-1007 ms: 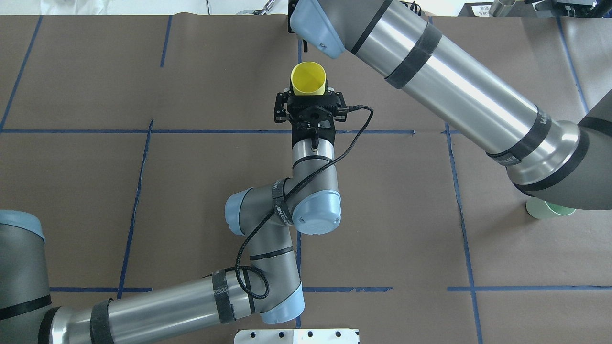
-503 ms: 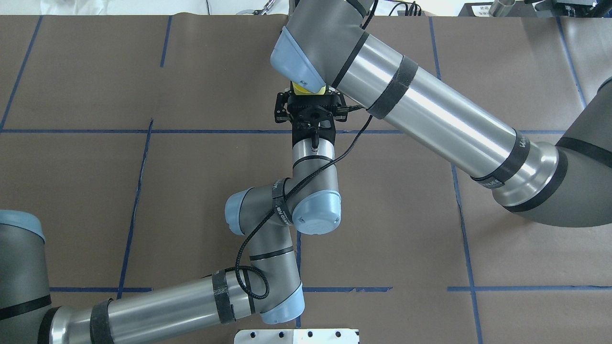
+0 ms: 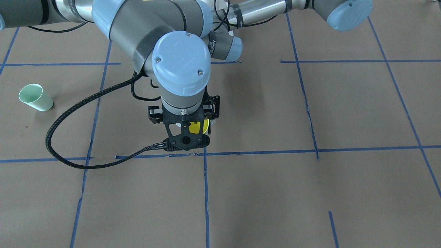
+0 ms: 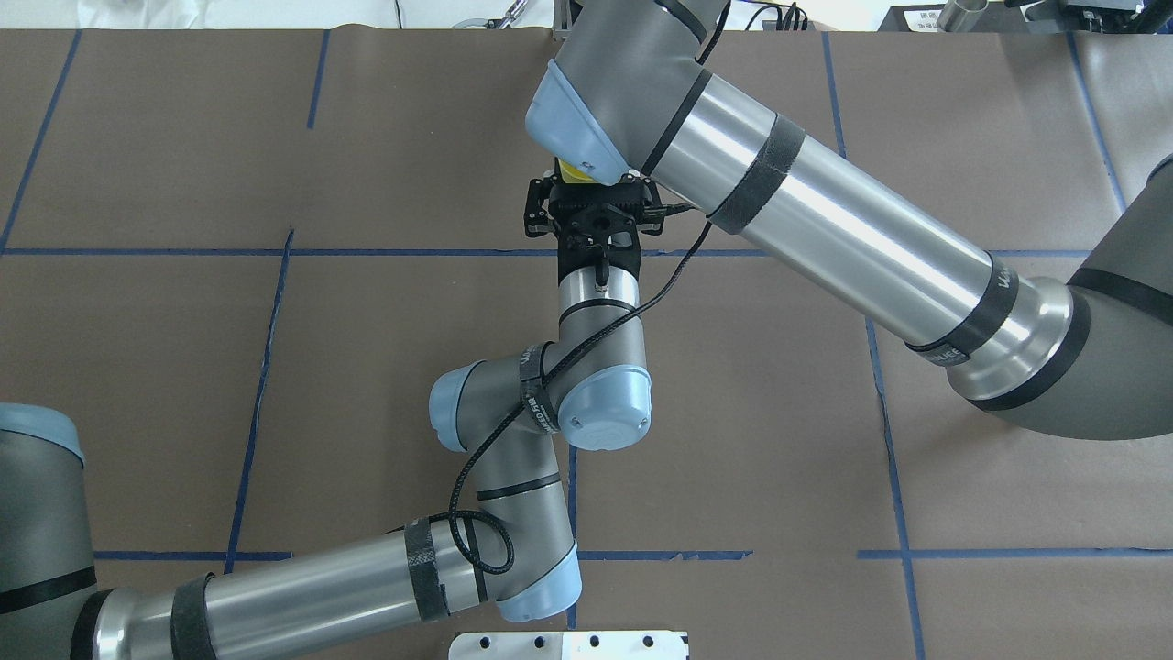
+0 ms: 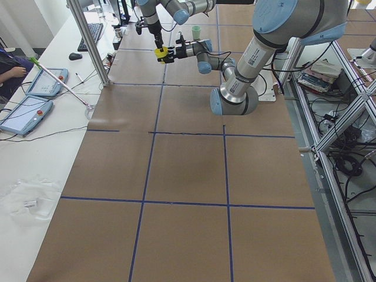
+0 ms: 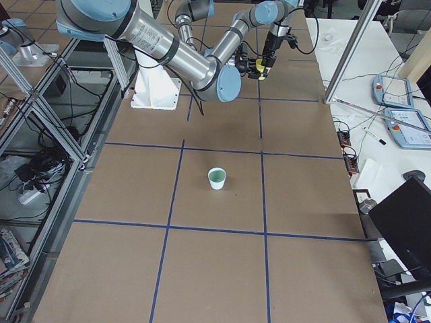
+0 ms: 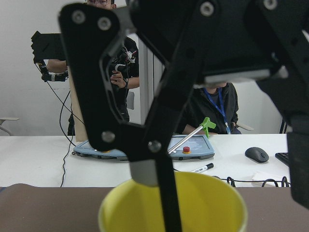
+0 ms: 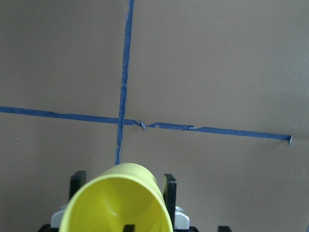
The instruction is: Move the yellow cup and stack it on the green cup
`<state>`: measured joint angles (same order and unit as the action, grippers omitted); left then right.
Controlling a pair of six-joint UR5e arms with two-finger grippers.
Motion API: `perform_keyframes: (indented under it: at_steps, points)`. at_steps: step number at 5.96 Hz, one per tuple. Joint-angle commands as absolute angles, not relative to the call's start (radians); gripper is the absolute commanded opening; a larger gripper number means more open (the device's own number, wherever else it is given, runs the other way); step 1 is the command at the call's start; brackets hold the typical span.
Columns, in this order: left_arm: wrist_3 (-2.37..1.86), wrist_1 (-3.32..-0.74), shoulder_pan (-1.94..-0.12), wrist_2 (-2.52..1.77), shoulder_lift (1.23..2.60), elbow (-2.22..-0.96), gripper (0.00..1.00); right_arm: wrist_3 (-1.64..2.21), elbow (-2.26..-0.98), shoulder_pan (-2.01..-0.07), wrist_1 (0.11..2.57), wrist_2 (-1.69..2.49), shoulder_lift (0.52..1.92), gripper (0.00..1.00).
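My left gripper (image 4: pixel 589 183) is shut on the yellow cup (image 8: pixel 116 203), held above the table at mid-far centre, mouth up. Its fingers (image 8: pixel 170 186) flank the cup's sides. My right gripper (image 8: pixel 175 227) hangs over the cup, pointing down and open. One finger (image 7: pixel 166 203) dips inside the cup (image 7: pixel 207 203); the other is outside its rim. Only slivers of the cup show in the overhead view (image 4: pixel 575 170) and the front view (image 3: pixel 194 127). The green cup (image 3: pixel 34 97) stands upright on my right side, also in the right view (image 6: pixel 217 178). My right arm hides it in the overhead view.
Brown paper with blue tape lines (image 4: pixel 266 367) covers the table. A white plate (image 4: pixel 568 644) sits at the near edge. Operators and teach pendants (image 5: pixel 35 82) are at a white bench beyond the far edge. A black cable (image 3: pixel 69 117) loops from my right wrist.
My right arm has swung in from the far right and dropped over the yellow cup, now covering it and the green cup in the overhead view. My left arm has held still.
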<state>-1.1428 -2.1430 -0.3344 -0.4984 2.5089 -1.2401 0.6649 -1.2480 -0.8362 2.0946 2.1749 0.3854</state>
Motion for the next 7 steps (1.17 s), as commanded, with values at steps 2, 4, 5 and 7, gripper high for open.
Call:
perform_keyframes:
  at_steps: [2,4,5,7]
  points:
    - [-1.141,-2.143,-0.334,-0.5,2.508,-1.244,0.33,0.663,-1.249,-0.839,2.088,2.178,0.387,0.49]
    - [-1.14,-2.143,-0.334,-0.5,2.508,-1.244,0.33,0.664,-1.249,-0.841,2.065,2.181,0.391,0.14]
    - [-1.134,-2.143,-0.334,-0.502,2.508,-1.244,0.38,0.664,-1.249,-0.844,2.065,2.183,0.391,0.0]
    - [-1.129,-2.143,-0.336,-0.5,2.488,-1.246,1.0,0.67,-1.25,-0.854,2.066,2.187,0.388,0.0]
